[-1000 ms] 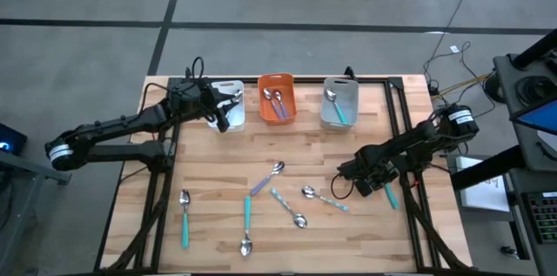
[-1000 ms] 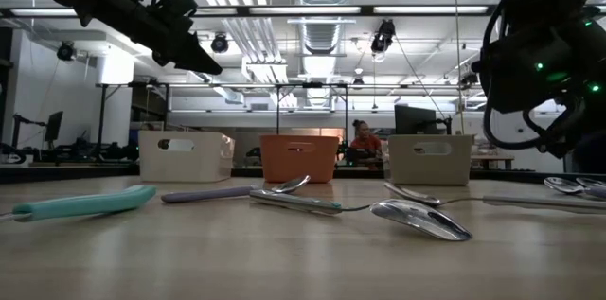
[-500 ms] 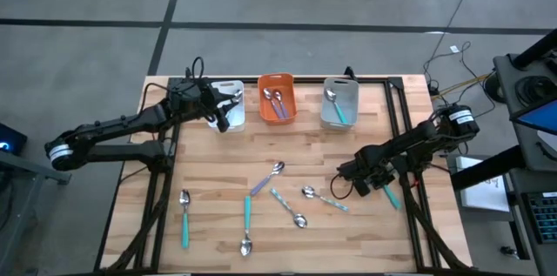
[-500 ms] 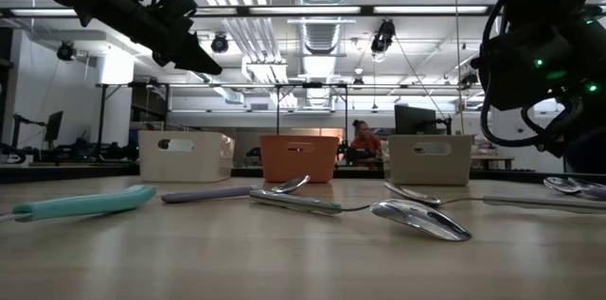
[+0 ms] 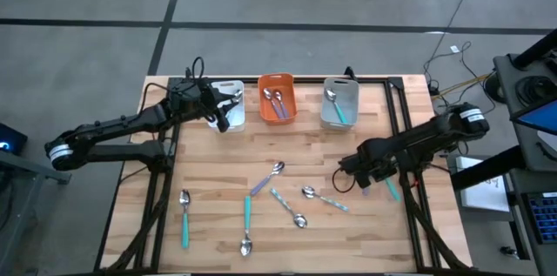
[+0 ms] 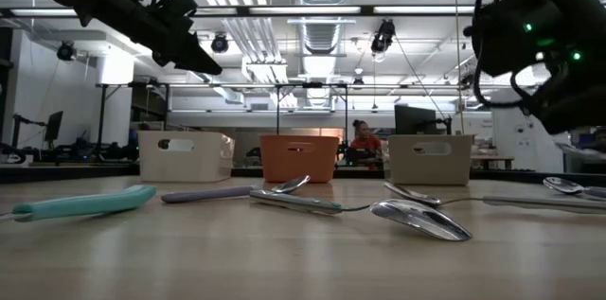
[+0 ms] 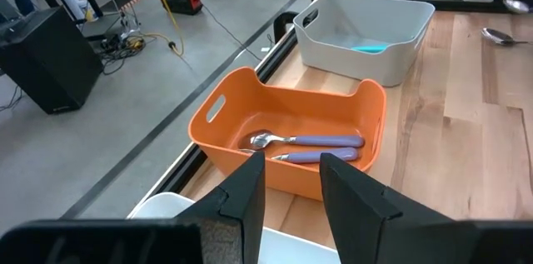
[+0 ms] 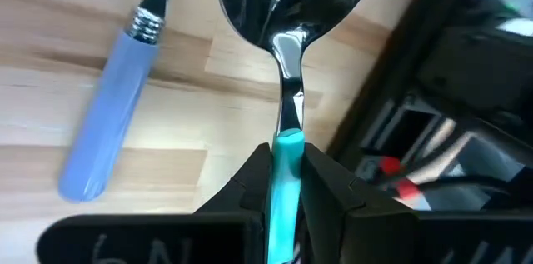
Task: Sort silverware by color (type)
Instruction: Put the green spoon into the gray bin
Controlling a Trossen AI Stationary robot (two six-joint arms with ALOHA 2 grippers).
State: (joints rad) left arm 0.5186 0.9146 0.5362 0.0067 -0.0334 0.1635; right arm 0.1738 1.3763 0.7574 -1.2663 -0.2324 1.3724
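Right gripper [image 8: 283, 182] sat low over the tabletop [image 5: 218, 163] on its right side, fingers [image 8: 330, 182] clamped on the handle of a teal spoon [image 8: 287, 97]. A light-blue spoon [image 8: 112, 122] lay just beside it. Left gripper [image 7: 291, 185] hovered at the white bin [image 5: 228, 102], fingers apart, holding nothing. Two purple spoons [image 7: 312, 141] lay in the orange bin [image 7: 250, 110]; five more spoons [image 5: 277, 176] were scattered mid-tabletop.

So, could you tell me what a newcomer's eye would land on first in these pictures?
Probably the right gripper near the table's right edge, shut on a teal-handled spoon. Next, the three bins along the far edge: white, orange holding purple-handled spoons, and grey. Loose spoons lie scattered mid-table, and the left gripper hovers over the white bin.
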